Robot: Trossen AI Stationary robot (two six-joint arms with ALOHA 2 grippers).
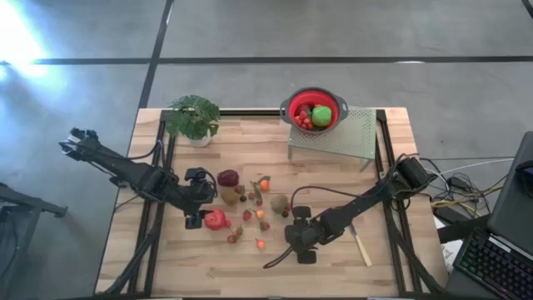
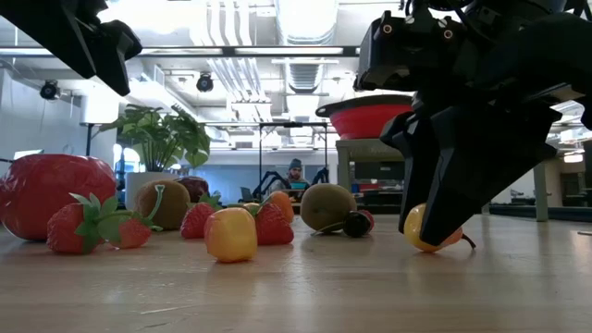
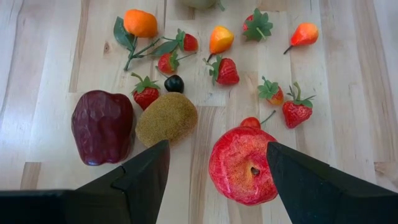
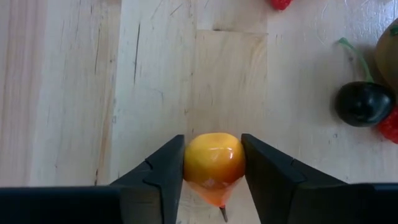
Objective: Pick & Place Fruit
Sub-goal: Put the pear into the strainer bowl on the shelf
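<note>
Sitting on the counter (image 1: 208, 275), a small yellow-orange fruit (image 4: 213, 163) is lying between the right gripper's (image 4: 212, 180) jaws, which are pressing its sides. A black cherry (image 4: 362, 103) is resting nearby. Farther off, the left gripper (image 3: 214, 180) is hovering, jaws apart, over a big red fruit (image 3: 242, 165) among scattered strawberries (image 3: 226, 70).

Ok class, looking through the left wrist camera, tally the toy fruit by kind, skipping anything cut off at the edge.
Red leafy toy strawberries: 7
Smooth orange-yellow fruits: 3
Dark maroon apple: 1
Brown fuzzy kiwi: 1
Black cherry: 1
Small red cherry: 1
Large magenta-red fruit: 1
Total: 15
</note>
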